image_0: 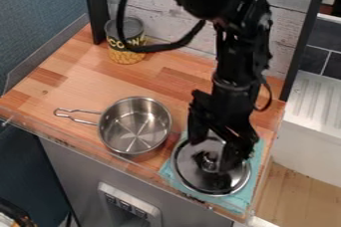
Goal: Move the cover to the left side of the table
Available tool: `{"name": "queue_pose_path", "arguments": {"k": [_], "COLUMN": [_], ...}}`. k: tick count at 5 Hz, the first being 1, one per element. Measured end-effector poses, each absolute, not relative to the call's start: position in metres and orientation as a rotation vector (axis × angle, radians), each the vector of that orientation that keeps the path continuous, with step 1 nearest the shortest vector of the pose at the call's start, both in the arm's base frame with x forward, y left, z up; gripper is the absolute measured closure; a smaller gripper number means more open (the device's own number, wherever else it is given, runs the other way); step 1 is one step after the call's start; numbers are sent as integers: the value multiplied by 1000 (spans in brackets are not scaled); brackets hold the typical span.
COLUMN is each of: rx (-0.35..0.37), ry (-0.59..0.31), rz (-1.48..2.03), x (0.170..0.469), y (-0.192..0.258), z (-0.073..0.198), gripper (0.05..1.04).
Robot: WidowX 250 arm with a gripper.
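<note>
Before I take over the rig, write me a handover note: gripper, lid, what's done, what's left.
Gripper: over the lid, jaws apart; whether they touch the knob, I can't tell.
Lid: on the blue-green cloth, right side of the table in the picture.
Nearby: empty saucepan just left of the lid, handle pointing left; can at the back.
Done: gripper is at the lid; lid not on the left side.
Left: grip it, lift, probably clear the saucepan, set it down left, release.
</note>
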State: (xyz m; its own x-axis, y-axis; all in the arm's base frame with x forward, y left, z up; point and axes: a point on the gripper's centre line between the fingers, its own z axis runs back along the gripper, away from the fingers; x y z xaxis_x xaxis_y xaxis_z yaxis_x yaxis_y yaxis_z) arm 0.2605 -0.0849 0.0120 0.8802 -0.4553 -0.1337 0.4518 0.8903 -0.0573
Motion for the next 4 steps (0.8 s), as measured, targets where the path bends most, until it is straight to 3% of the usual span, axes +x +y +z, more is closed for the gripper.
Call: {"name": "queue_pose_path", "arguments": {"k": [2, 3, 4], "rx": [-6, -11, -46], "ry": [165, 170, 117], "rz": [-462, -470, -455], "x": [261, 260, 268], "y": [-83, -84, -81], "z": [6, 8, 32], "gripper": [712, 802, 803]}}
